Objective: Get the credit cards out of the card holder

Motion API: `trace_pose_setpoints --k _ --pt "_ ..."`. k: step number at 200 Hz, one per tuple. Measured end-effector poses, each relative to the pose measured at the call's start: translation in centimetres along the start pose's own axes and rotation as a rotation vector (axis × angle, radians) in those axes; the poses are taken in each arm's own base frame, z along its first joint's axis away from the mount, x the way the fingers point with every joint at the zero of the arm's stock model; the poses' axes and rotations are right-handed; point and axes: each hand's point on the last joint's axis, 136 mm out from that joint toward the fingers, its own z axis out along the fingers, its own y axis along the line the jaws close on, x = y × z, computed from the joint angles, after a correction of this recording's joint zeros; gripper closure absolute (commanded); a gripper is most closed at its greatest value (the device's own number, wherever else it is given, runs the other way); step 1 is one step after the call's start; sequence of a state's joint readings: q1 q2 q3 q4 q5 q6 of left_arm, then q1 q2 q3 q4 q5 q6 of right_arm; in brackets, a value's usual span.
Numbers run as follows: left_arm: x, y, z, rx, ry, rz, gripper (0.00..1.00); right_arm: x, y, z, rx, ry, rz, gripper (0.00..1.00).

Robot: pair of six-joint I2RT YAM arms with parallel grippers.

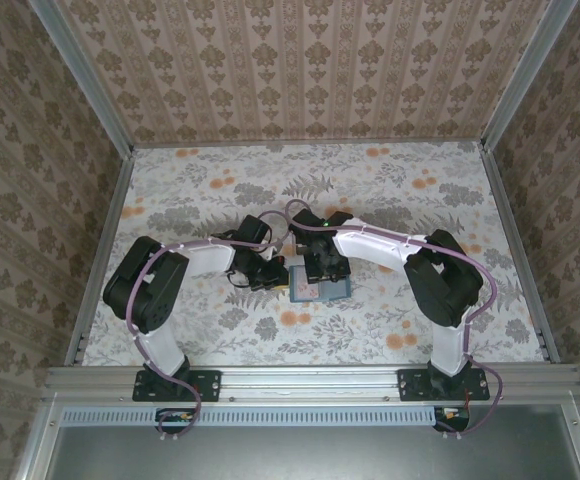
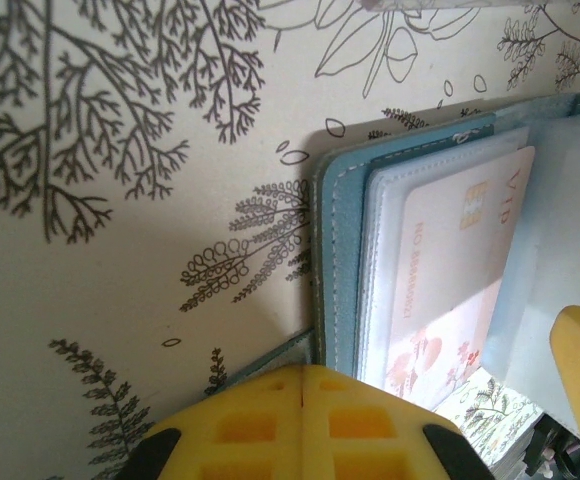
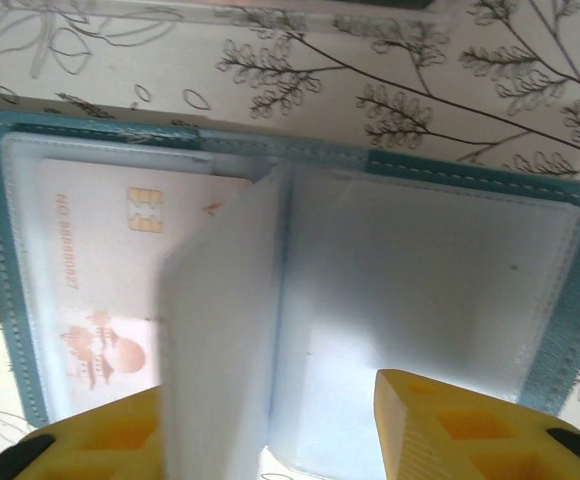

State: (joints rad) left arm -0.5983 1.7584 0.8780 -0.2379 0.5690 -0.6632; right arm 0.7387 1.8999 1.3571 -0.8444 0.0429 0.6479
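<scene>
Lying open, the stitched teal card holder (image 3: pixel 470 165) sleeves a pale credit card (image 3: pixel 100 270); left gripper (image 2: pixel 301 385) clenched, right gripper (image 3: pixel 265 412) released.

The table (image 1: pixel 370 180) has a pale surface printed with grey leaves and orange blossoms. The teal card holder (image 3: pixel 430 290) lies open and flat on it near the middle. Just beside it rests a clear plastic thing (image 3: pixel 270 8), too cropped to name.

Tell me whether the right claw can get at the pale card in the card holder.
Probably not yet: the pale card sits inside a clear sleeve of the card holder, and a raised sleeve page by the right claw partly covers it.
</scene>
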Motion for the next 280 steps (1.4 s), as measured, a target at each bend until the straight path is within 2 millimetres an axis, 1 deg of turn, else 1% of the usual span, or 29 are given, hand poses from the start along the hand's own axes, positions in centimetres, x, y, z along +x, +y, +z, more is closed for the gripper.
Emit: trace_pose_setpoints --k 17,49,75,96,114,150,188,215,233,258,280 --pt "0.0 0.0 0.0 0.0 0.0 0.0 0.97 0.1 -0.3 0.0 0.013 0.002 -0.004 0.66" --pt "0.0 0.0 0.0 0.0 0.0 0.0 0.97 0.2 -0.4 -0.4 0.017 0.0 -0.014 0.86" --pt "0.0 0.0 0.0 0.0 0.001 0.0 0.97 0.0 -0.4 -1.3 0.001 -0.021 -0.015 0.93" --pt "0.0 0.0 0.0 0.0 0.0 0.0 0.97 0.1 -0.6 -1.5 -0.001 -0.025 -0.012 0.97" --pt "0.0 0.0 0.0 0.0 0.0 0.0 0.97 0.4 -1.1 -1.1 0.01 -0.013 -0.01 0.95" --pt "0.0 0.0 0.0 -0.001 0.0 0.0 0.97 0.9 -3.3 0.1 0.055 0.016 0.011 0.78" --pt "0.0 0.0 0.0 -0.001 0.001 0.0 0.97 1.4 -5.3 1.0 0.095 0.034 0.031 0.7" --pt "0.0 0.0 0.0 -0.003 0.001 -0.001 0.97 1.6 -6.2 1.5 0.108 0.042 0.043 0.69" --pt "0.0 0.0 -0.1 -0.007 0.002 -0.002 0.97 1.6 -6.3 1.4 0.108 0.04 0.046 0.7" --pt "0.0 0.1 -0.2 -0.022 0.0 -0.004 0.97 1.4 -6.2 0.7 0.094 0.02 0.048 0.7" --pt "0.4 0.4 -0.5 -0.049 0.013 -0.018 0.97 1.1 -6.0 -0.3 0.077 -0.007 0.05 0.7"
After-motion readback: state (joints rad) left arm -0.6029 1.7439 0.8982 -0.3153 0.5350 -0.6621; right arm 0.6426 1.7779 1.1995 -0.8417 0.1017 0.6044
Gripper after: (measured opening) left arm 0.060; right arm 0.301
